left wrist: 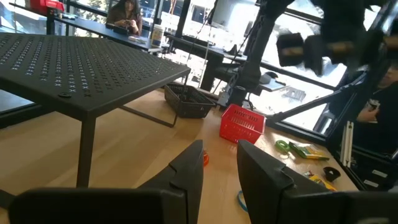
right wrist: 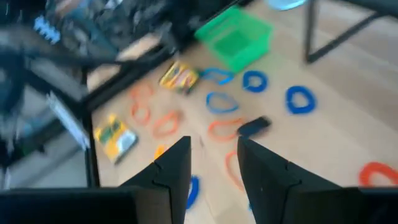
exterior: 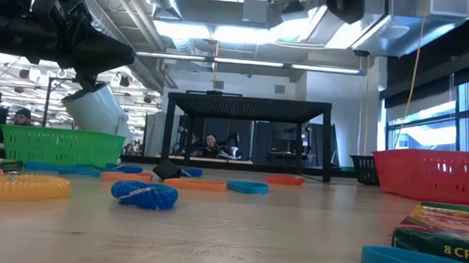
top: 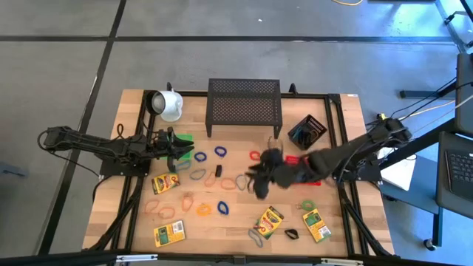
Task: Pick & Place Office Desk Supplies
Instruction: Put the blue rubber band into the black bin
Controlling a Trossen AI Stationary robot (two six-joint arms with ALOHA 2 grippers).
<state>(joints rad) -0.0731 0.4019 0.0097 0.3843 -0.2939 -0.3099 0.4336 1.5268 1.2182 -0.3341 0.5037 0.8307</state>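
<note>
On the wooden desk (top: 236, 222), four crayon boxes lie flat: one (top: 165, 183) left of centre, one (top: 169, 234) at the near left, one (top: 269, 221) near the middle of the near edge, one (top: 316, 224) at the near right. Rubber-band loops are scattered between them: about seven blue (top: 220, 151), several orange (top: 154, 207), one red (top: 255, 156), one green (top: 307, 205). A small black clip (top: 218, 171) sits mid-desk. At the far edge stand one black mesh rack (top: 244, 103), one white mug (top: 168, 105) on its side and one black mesh basket (top: 307, 131); a green basket (top: 183, 138) and a red basket (top: 299, 157) lie nearer.

The left end effector (top: 182, 151) hovers beside the green basket, fingers (left wrist: 189, 171) slightly spread with nothing between them. The right end effector (top: 259, 181) hangs above the loops at mid-desk, fingers (right wrist: 177, 165) parted, holding nothing.
</note>
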